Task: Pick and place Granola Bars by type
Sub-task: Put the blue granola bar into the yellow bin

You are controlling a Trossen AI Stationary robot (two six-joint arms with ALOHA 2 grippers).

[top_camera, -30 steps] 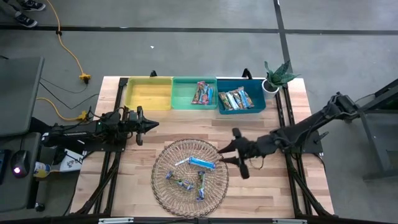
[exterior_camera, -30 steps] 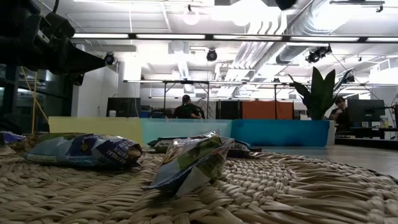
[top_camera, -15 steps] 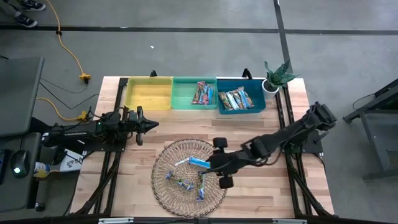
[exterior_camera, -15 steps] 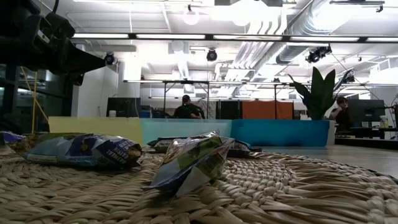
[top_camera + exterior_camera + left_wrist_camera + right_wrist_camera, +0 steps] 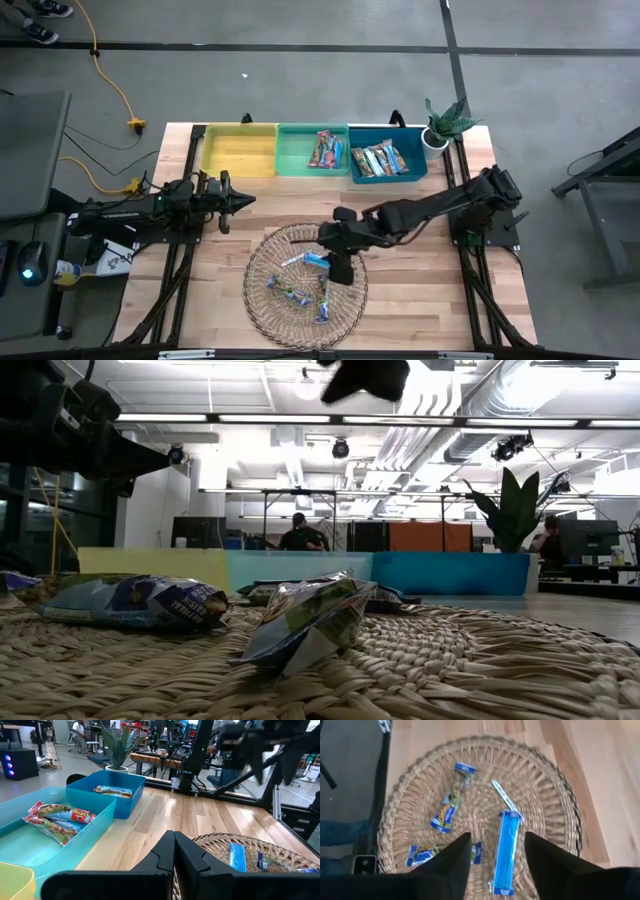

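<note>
Several granola bars lie in the round woven basket (image 5: 305, 285): a light blue bar (image 5: 506, 851) and blue-and-green ones (image 5: 447, 812). My right gripper (image 5: 497, 839) hangs open above the basket, tipped downward, its fingers on either side of the light blue bar (image 5: 320, 262) but well above it. In the low view it shows only at the top (image 5: 365, 375). Pink/red bars (image 5: 322, 150) rest in the green bin and tan-orange ones (image 5: 378, 158) in the blue bin. My left gripper (image 5: 240, 200) waits shut, held level at the table's left.
Yellow (image 5: 240, 150), green (image 5: 300, 160) and blue (image 5: 410, 168) bins stand in a row at the far edge. A potted plant (image 5: 445, 122) sits at the far right corner. Bare wood lies between basket and bins. People show in the room behind.
My right gripper has swung from the table's right toward the left, from beside the basket's right rim to over its middle, and has tipped from near level to slanting down at the bars. The bars have stayed where they were.
</note>
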